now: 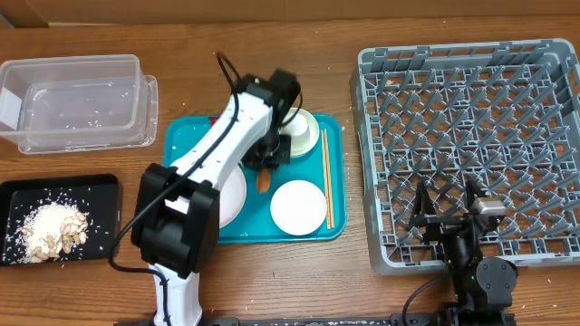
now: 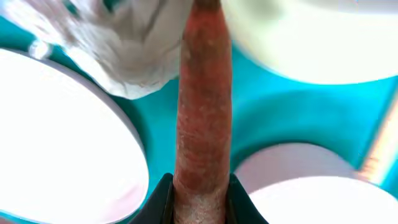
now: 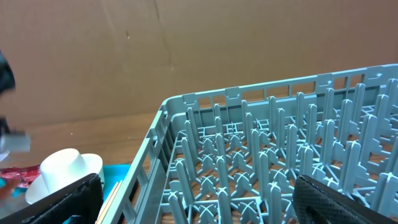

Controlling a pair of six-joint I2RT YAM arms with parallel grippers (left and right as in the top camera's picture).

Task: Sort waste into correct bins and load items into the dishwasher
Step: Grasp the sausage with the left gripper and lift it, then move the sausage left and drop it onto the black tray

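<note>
Waste sorting: left gripper (image 2: 200, 200) pinches the orange sausage stick (image 2: 203, 112) on the teal tray (image 1: 337, 217), lift toward the black tray (image 1: 101, 192) likely next; right gripper (image 3: 199, 205) hangs spread wide.

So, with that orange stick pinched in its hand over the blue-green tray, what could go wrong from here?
The left hand grips the orange stick with much of its length jutting beyond the fingers, so it might swing or slip when lifted. The crumpled tissue lies right beside the stick and could get dragged along. The large plate and smaller plate sit close on either side, so a sideways move may nudge them.
</note>
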